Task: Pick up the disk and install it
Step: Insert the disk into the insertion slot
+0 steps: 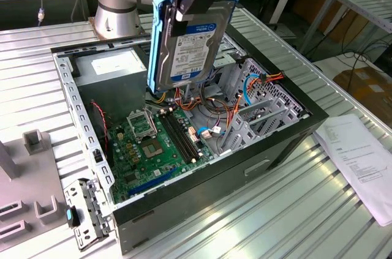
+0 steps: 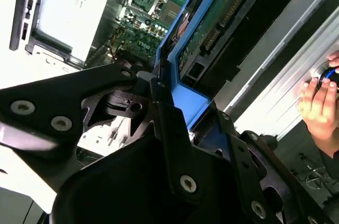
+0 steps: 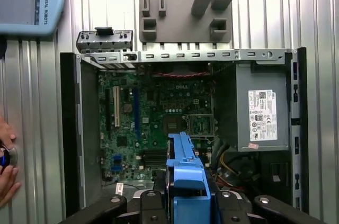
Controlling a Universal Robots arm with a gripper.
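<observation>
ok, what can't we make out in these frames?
- Exterior view: the gripper holding the disk is cut off by the top edge, and the disk hides the case interior behind it.
- First wrist view: a hand is cut off by the picture's edge; what it holds is unclear.
- Exterior view: print on the paper sheet is too small.

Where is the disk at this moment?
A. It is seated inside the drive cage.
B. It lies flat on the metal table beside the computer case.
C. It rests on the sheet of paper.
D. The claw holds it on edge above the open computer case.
D: in the exterior view the claw is shut on the disk, which hangs on edge above the open computer case.
</observation>
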